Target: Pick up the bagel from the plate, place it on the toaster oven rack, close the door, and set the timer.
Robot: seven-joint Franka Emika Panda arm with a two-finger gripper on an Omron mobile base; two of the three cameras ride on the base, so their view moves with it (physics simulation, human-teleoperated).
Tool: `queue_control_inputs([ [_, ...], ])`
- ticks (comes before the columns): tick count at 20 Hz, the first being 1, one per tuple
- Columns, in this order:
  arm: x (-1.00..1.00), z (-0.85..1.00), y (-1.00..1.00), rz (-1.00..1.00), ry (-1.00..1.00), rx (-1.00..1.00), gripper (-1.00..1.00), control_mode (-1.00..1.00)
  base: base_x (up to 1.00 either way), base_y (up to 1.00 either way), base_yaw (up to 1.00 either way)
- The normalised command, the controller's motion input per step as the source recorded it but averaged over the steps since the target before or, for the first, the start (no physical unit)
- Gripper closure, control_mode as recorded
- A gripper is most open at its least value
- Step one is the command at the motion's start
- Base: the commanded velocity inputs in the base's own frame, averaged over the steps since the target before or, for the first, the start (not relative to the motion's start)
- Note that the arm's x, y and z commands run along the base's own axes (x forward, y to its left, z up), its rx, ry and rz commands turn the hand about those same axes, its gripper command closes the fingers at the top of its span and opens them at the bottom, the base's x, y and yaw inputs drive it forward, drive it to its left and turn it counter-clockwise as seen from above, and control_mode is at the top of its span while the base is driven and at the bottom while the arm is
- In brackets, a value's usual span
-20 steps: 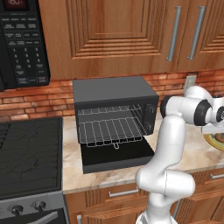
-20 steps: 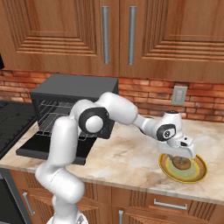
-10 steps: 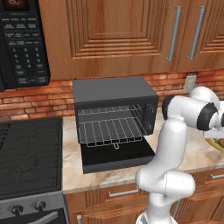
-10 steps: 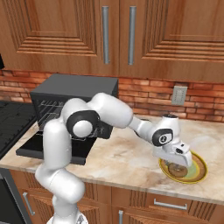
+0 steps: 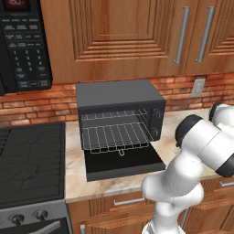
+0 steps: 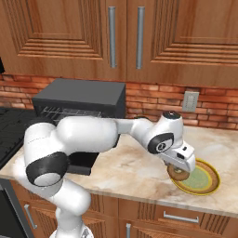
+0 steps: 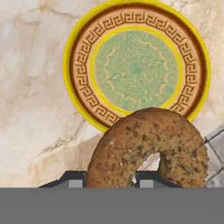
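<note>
Above the marble worktop, the gripper pinches the bagel, holding it clear of the plate. In the hand view, the bagel sits between the dark fingertips, overlapping the near rim of the plate; the plate's pale green middle is bare. At the worktop's far left, the toaster oven's door lies folded down flat, apparently level. The toaster oven rack projects forward over the door, with its front loop visible.
</note>
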Motion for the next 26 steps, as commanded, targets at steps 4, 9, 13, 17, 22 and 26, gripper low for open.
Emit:
queue_control_inputs([
  [4, -0.19, 0.89, 0.99, 0.00, -0.10, -0.07, 1.00, -1.00, 0.00, 0.00, 0.00],
  [9, -0.09, 0.91, 1.00, 0.00, 0.00, -0.09, 1.00, -1.00, 0.00, 0.00, 0.00],
  [13, -0.04, 0.43, 1.00, 0.00, 0.04, -0.12, 1.00, -1.00, 0.00, 0.00, 0.00],
  [17, 0.00, 0.26, 1.00, 0.00, 0.09, -0.08, 1.00, -1.00, 0.00, 0.00, 0.00],
  [22, 0.02, 0.08, 1.00, 0.00, 0.11, 0.00, 1.00, -1.00, 0.00, 0.00, 0.00],
  [26, 0.17, 0.06, 1.00, 0.01, 0.11, 0.00, 1.00, -1.00, 0.00, 0.00, 0.00],
])
